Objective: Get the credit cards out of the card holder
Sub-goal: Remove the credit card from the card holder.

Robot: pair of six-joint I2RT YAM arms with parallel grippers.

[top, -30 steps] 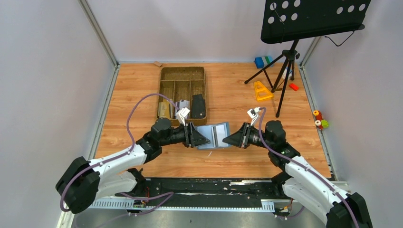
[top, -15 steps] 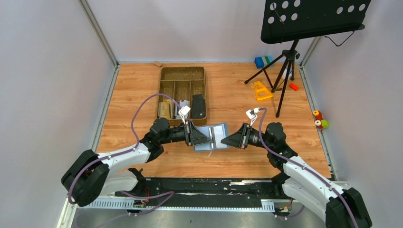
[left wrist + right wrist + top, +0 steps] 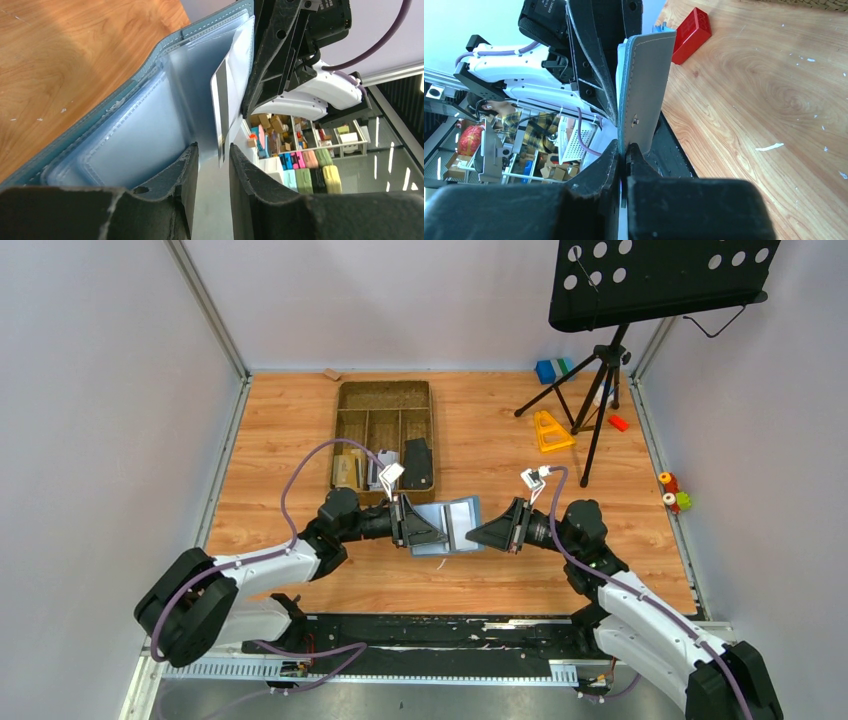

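The card holder is open between the two tools, a little in front of the middle of the desk. It is held up off the wood.

The right tool is pressed together on the right edge of the holder's slate-blue cover. In the right wrist view that cover stands up on its edge, with its stitched rim at the top. A red block lies on the wood just past it.

The left tool comes in from the other side. Its two fingers are spread a little, one on each side of the low corner of a card. The card is pale with a dark stripe and sticks out of a clear pocket near the right tool. There is a thin gap between the card and each finger, so they do not look like they are squeezing it.

A brown tray sits behind the left tool, and its near edge is close to the tool's back. A music stand and a yellow triangle frame stand near the far right corner, well apart from both tools. Bare wood runs along the left edge and the front edge. There is more bare wood between the holder and the right edge.
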